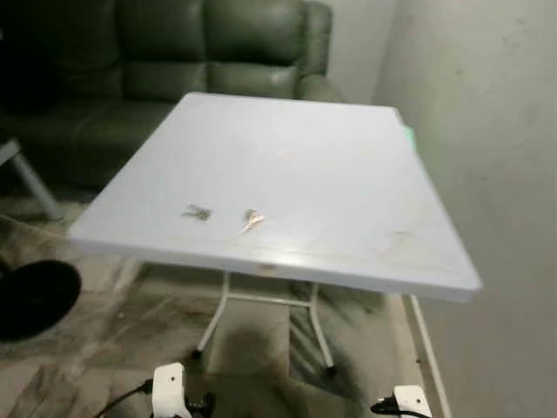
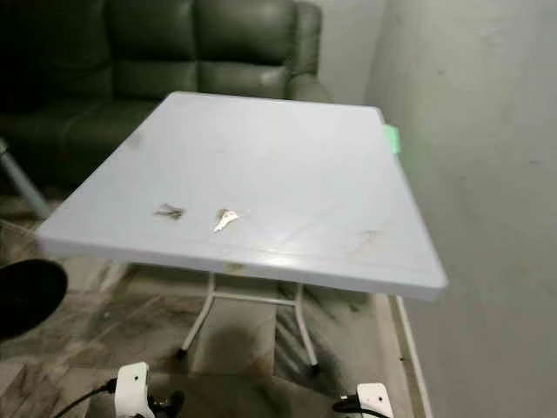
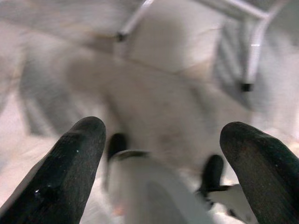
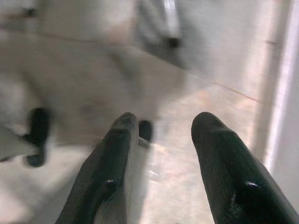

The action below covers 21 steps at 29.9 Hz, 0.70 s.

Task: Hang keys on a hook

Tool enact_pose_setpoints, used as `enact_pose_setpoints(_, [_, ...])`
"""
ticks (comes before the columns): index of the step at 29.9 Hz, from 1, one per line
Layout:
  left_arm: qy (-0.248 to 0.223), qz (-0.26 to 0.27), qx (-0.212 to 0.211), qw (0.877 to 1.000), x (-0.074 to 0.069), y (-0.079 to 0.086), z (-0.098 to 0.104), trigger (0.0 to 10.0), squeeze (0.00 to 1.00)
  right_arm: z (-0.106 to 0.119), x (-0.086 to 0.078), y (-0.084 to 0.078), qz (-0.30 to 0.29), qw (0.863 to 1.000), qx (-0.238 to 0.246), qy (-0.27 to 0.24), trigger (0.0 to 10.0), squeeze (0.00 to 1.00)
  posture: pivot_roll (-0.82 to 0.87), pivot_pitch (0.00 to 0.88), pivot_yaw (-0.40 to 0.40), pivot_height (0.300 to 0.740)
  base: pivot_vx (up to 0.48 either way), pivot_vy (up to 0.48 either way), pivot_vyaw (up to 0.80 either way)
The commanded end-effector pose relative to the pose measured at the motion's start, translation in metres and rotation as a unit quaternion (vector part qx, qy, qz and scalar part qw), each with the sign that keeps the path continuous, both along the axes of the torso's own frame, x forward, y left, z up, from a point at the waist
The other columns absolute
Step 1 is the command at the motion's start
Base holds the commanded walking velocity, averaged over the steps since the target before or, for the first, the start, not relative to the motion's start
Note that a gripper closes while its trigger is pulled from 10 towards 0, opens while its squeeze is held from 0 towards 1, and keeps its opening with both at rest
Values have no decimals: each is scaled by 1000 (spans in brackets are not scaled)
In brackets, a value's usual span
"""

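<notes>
Nearest, both arms hang low over the floor. The left gripper has its 2 black fingers set wide apart, holding nothing, pointed down at the pale floor and the table's white legs. The right gripper has its fingers spread with a narrower gap, also holding nothing, close by the wall.

Beyond them stands a white table. The keys lie on its near part, left of middle, close to the front edge. A 2nd small bunch lies just beside them, further left, apart from them.

Behind the table is a dark green sofa.
</notes>
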<state>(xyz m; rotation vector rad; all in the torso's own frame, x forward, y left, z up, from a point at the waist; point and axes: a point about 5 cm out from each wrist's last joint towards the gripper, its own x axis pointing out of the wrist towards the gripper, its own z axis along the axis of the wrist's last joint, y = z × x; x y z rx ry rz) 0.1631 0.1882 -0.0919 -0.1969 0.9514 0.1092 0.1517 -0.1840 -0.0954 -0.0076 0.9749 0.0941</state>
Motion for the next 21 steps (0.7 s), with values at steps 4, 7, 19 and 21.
enact_pose_setpoints(4, [-12, -1, -1, 1000, 8, -2, 3, 10000, 0, 1, 0, -8, -4, 1000, -9, -2, 10000, 0, 27, 0, -52, 740, 0, 469, 0])
enact_pose_setpoints(7, [-12, -2, -1, 1000, 9, -3, 3, 10000, 0, 1, 0, -8, -4, 1000, -8, -1, 10000, 0, 27, 0, -51, 740, 0, 469, 0])
enact_pose_setpoints(19, [-15, -8, 4, 1000, 11, -2, 4, 10000, 0, 2, 1, -9, -2, 1000, -9, -3, 10000, 0, 29, 0, -52, 740, 0, 195, 0])
enact_pose_setpoints(21, [-18, -9, 4, 1000, 11, -2, 5, 10000, 0, 2, 2, -9, -2, 1000, -10, -5, 10000, 0, 30, 0, -51, 740, 0, 0, 0])
